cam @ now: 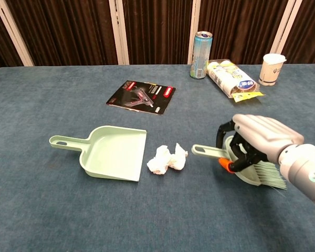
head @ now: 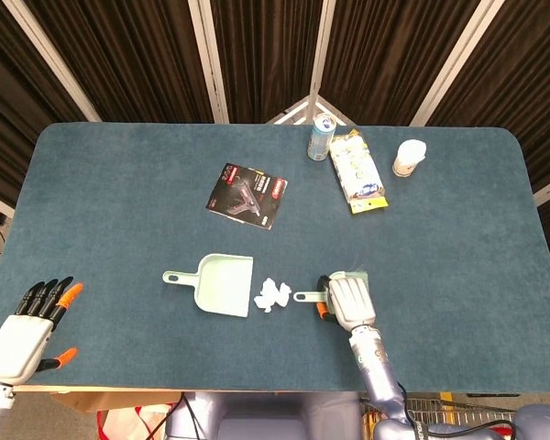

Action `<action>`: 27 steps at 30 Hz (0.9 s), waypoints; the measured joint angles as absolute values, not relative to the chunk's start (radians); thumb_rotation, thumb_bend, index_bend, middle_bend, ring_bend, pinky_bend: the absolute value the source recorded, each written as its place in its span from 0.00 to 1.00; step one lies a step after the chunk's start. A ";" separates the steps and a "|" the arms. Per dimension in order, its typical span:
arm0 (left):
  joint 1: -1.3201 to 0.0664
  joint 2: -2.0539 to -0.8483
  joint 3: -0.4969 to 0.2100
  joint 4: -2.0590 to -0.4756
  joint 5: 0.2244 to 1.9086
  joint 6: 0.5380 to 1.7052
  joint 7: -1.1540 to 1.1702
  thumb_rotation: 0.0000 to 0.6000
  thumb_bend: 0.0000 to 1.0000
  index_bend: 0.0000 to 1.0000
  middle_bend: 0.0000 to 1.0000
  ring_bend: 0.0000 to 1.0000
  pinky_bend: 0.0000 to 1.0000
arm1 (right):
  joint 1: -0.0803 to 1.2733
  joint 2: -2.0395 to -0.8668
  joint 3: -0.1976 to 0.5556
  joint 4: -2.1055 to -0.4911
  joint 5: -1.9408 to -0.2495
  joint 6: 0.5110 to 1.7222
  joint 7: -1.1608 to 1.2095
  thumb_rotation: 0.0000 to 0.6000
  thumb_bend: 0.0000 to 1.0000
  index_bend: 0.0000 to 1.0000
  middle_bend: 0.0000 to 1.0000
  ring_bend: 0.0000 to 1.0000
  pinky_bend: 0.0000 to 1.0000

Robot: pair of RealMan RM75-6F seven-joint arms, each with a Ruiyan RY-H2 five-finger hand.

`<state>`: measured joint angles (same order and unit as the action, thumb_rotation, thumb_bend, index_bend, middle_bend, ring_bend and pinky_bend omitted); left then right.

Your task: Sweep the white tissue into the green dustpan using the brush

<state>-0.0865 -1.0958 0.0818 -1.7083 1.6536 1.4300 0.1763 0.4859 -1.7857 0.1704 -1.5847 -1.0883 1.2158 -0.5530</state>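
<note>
A crumpled white tissue (head: 272, 295) (cam: 167, 158) lies just right of the pale green dustpan (head: 221, 285) (cam: 111, 153), whose mouth faces it and whose handle points left. My right hand (head: 346, 302) (cam: 256, 140) grips the green brush (cam: 240, 164) by its head. The brush is lifted and tilted, its handle tip (head: 302, 296) (cam: 198, 150) pointing left, a short way right of the tissue. My left hand (head: 27, 330) hangs off the table's near left corner, fingers apart, holding nothing.
A black booklet (head: 247, 195) lies behind the dustpan. At the back right stand a drink can (head: 321, 137), a snack packet (head: 357, 170) and a paper cup (head: 409, 157). The table's front edge (head: 257, 386) runs close below my right hand.
</note>
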 measured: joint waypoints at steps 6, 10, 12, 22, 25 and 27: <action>-0.088 -1.095 0.085 -1.711 1.659 1.428 0.183 1.00 0.00 0.00 0.00 0.00 0.00 | 0.496 -1.758 0.205 -1.663 -1.107 1.224 -0.526 1.00 0.55 0.81 0.85 0.87 0.70; -0.088 -1.095 0.083 -1.713 1.655 1.429 0.181 1.00 0.00 0.00 0.00 0.00 0.00 | 0.503 -1.744 0.226 -1.700 -1.108 1.232 -0.522 1.00 0.55 0.82 0.85 0.87 0.70; -0.088 -1.095 0.082 -1.713 1.653 1.428 0.181 1.00 0.00 0.00 0.00 0.00 0.00 | 0.507 -1.738 0.236 -1.714 -1.105 1.236 -0.520 1.00 0.55 0.82 0.85 0.87 0.70; -0.110 -1.087 0.075 -1.732 1.641 1.388 0.232 1.00 0.00 0.00 0.00 0.00 0.01 | 0.526 -1.708 0.258 -1.759 -1.081 1.247 -0.560 1.00 0.55 0.82 0.85 0.87 0.70; -0.134 -1.078 0.056 -1.759 1.626 1.363 0.289 1.00 0.00 0.02 0.00 0.01 0.12 | 0.536 -1.698 0.270 -1.774 -1.070 1.253 -0.580 1.00 0.55 0.82 0.85 0.87 0.70; -0.162 -1.071 0.032 -1.796 1.600 1.329 0.341 1.00 0.01 0.05 0.01 0.05 0.21 | 0.541 -1.690 0.277 -1.787 -1.060 1.259 -0.591 1.00 0.55 0.82 0.85 0.87 0.70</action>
